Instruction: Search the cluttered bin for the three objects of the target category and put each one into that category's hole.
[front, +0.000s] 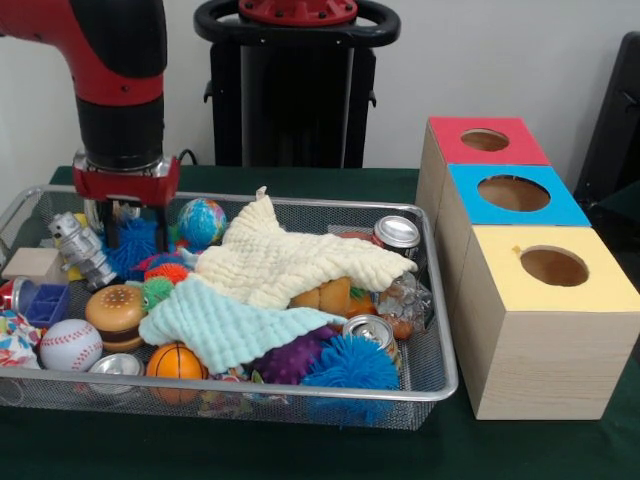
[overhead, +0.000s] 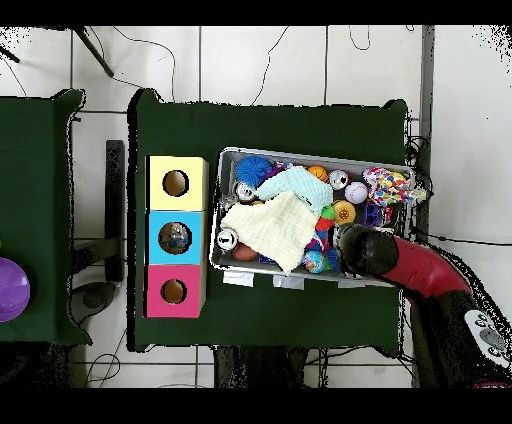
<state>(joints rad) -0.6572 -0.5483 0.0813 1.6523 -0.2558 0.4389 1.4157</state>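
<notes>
I have the gripper (front: 127, 222) spread apart, empty, over the blue spiky ball (front: 133, 245) directly beneath. Risk: silver robot toy (front: 82, 248) beside it could snag a finger.

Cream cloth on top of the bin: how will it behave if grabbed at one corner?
The cream cloth is draped and rumpled over the toys, so it is likely floppy and light, lifting as a hanging sheet. It overlaps the mint cloth and a can, so it may drag or tip those.
</notes>
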